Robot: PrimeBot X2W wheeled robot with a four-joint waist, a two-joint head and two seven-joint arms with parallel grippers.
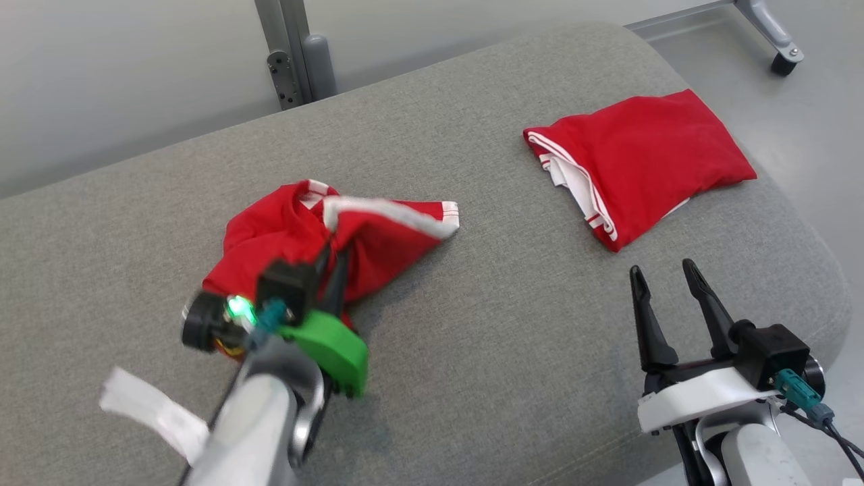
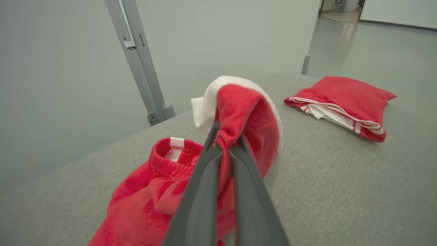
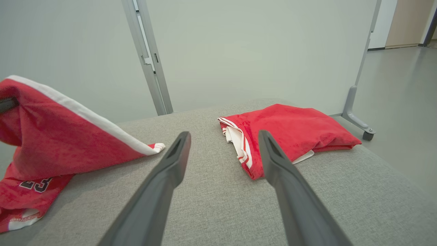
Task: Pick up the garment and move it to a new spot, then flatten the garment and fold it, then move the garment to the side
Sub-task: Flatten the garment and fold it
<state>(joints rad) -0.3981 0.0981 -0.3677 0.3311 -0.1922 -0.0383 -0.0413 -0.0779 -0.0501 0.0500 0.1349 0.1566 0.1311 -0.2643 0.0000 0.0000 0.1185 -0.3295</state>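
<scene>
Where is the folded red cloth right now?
In the head view the folded red cloth lies on the right part of the grey cushion, beyond the open right pincer and apart from the crumpled red garment at left.

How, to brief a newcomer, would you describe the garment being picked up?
On the grey cushion, look at the robot's left side. The crumpled garment lies there, a fold pinched and raised by the left hand; the folded garment, to its right, lies flat and untouched.

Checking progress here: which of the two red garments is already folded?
The folded garment at the far right, lying flat as a neat packet. The crumpled garment is bunched up, pinched in the left gripper.
</scene>
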